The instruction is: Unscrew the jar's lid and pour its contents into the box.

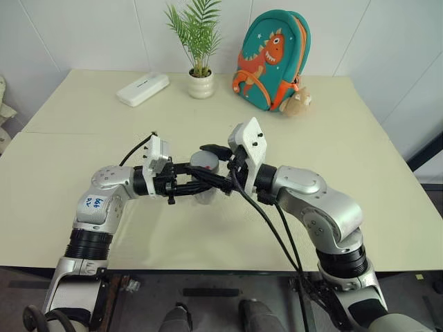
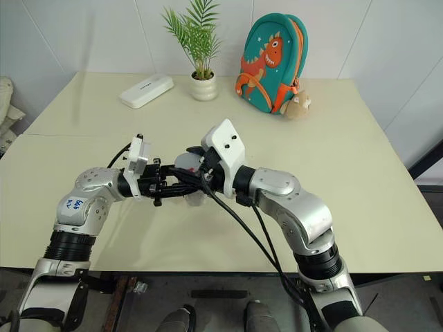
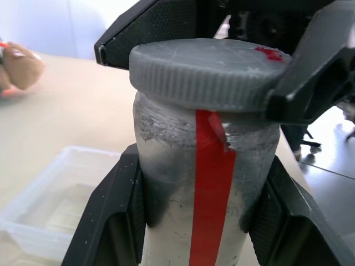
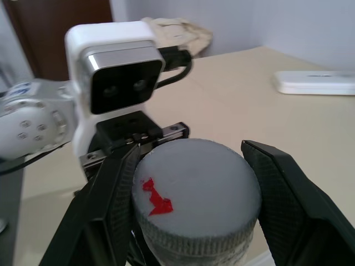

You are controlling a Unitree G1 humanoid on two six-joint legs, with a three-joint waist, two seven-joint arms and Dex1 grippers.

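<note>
The jar (image 3: pixel 177 166), cloudy-walled with a red stripe down its side, is held upright above the table between my two arms. My left gripper (image 3: pixel 202 191) is shut on the jar's body, one black finger (image 3: pixel 119 210) on each side. The grey ribbed lid (image 4: pixel 194 183), marked with a red scrap, sits on top of the jar. My right gripper (image 4: pixel 191 191) is shut on the lid, coming in from the opposite side. The clear box (image 3: pixel 47 213) lies on the table just beyond and below the jar. The contents are hidden behind the scuffed wall.
At the table's far side stand a white flat case (image 1: pixel 142 89), a potted plant (image 1: pixel 201 84), a teal dinosaur backpack (image 1: pixel 271 59) and a small plush toy (image 1: pixel 297 102). The table's front edge (image 1: pixel 208 266) runs just below my arms.
</note>
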